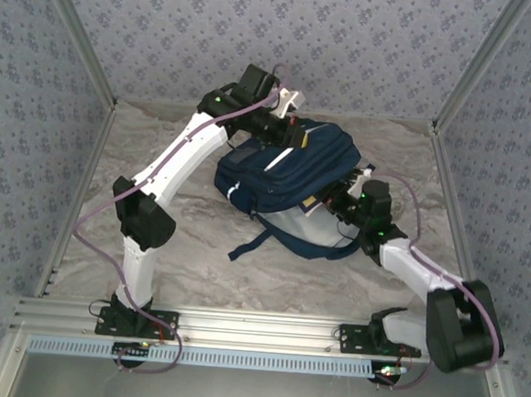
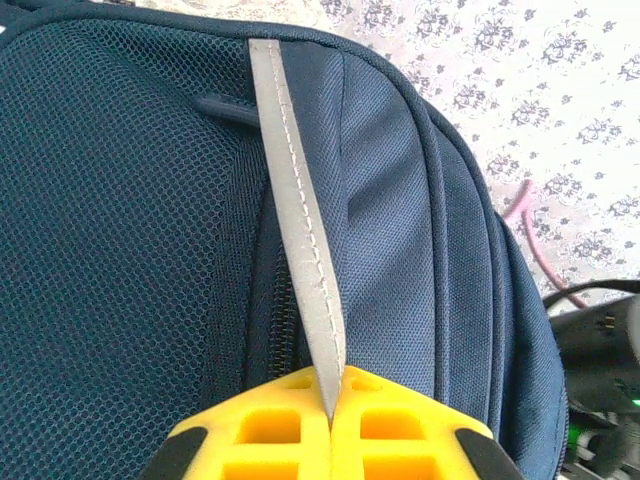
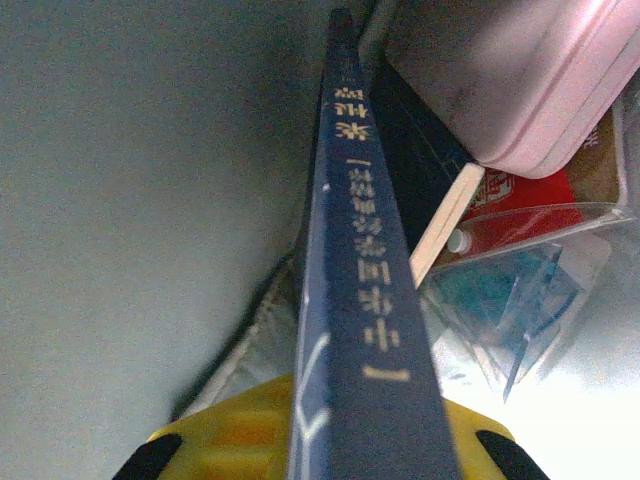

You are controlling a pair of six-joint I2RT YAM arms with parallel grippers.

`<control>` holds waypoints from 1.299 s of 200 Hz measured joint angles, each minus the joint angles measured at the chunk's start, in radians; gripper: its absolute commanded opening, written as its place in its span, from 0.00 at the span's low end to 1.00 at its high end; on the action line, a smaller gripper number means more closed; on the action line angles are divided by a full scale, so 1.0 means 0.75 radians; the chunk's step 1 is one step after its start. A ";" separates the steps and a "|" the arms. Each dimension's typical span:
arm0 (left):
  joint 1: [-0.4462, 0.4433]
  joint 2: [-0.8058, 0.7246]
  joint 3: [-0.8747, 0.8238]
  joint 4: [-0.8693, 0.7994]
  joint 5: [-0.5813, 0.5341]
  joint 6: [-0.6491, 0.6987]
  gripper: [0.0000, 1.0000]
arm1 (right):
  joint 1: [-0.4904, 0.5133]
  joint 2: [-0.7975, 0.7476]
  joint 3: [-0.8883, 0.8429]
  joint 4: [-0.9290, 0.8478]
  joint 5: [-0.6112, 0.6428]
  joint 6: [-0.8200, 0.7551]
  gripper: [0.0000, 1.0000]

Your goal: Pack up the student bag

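The student bag (image 1: 286,177), navy-blue with dark straps, lies on its side mid-table. My left gripper (image 1: 285,126) is at the bag's far top edge. In the left wrist view it (image 2: 332,395) is shut on the bag's grey-white stripe trim (image 2: 300,220), which runs up between the yellow fingers (image 2: 270,420). My right gripper (image 1: 334,199) is at the bag's opening on the right. The right wrist view shows it (image 3: 365,400) shut on a dark blue book (image 3: 365,290) with gold lettering on the spine, its far end inside the bag.
Inside the bag, right of the book, lie a pink case (image 3: 520,80), a second dark blue book, a red item (image 3: 530,190) and clear blue plastic set squares (image 3: 515,290). Grey lining (image 3: 150,200) is on the left. A loose strap (image 1: 257,244) trails toward the front.
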 measured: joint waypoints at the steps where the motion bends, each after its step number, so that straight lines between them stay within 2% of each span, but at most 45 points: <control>1: 0.001 -0.001 -0.001 0.001 0.000 0.000 0.00 | 0.004 0.011 0.005 0.002 0.002 0.001 0.00; 26: 0.013 -0.046 -0.063 0.025 0.002 -0.004 0.00 | 0.075 0.223 0.085 0.091 0.059 0.039 0.00; 40: 0.016 -0.073 -0.102 0.040 0.006 -0.012 0.00 | 0.119 0.344 0.150 0.136 0.103 0.080 0.11; 54: 0.022 -0.101 -0.144 0.064 0.006 -0.022 0.00 | 0.162 0.456 0.241 0.143 0.150 0.109 0.18; 79: 0.038 -0.164 -0.243 0.122 0.001 -0.049 0.00 | 0.242 0.611 0.429 0.112 0.224 0.127 0.54; 104: 0.090 -0.250 -0.373 0.219 -0.013 -0.106 0.00 | 0.284 0.652 0.525 0.088 0.248 0.106 0.76; 116: 0.132 -0.292 -0.436 0.270 -0.016 -0.143 0.00 | 0.287 0.634 0.522 0.071 0.263 0.088 0.82; 143: 0.238 -0.418 -0.634 0.404 -0.064 -0.228 0.00 | 0.279 0.542 0.458 0.016 0.271 0.012 0.86; 182: 0.351 -0.634 -0.907 0.533 -0.287 -0.292 0.00 | 0.239 0.404 0.309 0.096 0.114 -0.060 0.85; 217: 0.429 -0.728 -0.997 0.565 -0.446 -0.317 0.00 | 0.232 0.249 0.244 0.037 0.042 -0.166 0.81; 243: 0.433 -0.783 -1.019 0.572 -0.505 -0.315 0.00 | 0.212 0.085 0.235 -0.110 0.098 -0.281 0.79; 260: 0.433 -0.788 -1.023 0.572 -0.549 -0.305 0.00 | 0.161 0.054 0.244 -0.204 0.134 -0.332 0.80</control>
